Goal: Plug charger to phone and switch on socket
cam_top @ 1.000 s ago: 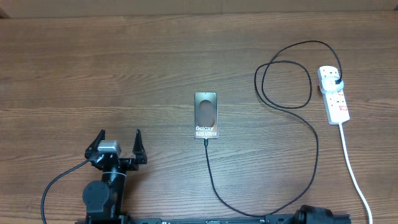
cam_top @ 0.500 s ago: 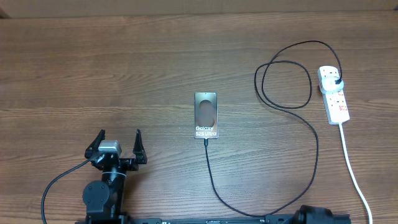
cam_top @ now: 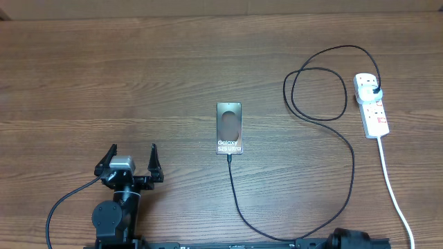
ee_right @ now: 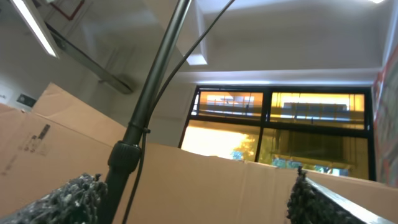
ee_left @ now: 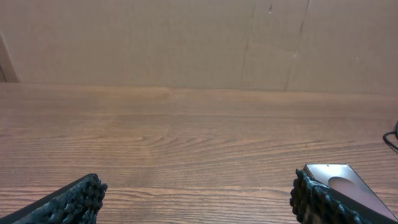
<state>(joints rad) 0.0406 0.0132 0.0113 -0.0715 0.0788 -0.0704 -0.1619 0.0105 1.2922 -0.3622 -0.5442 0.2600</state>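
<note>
Camera Setup

Overhead looks straight down on the whole table (cam_top: 138, 69). Left wrist sits low, facing level across it, near the phone (cam_top: 229, 128), which both catch. Right wrist points upward at ceiling (ee_right: 280, 37) and windows (ee_right: 280, 118).

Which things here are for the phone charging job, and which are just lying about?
For the job:
phone
black charger cable
white socket strip
left claw, open

Not for the job:
wooden table everything sits on
cardboard wall behind it
</note>
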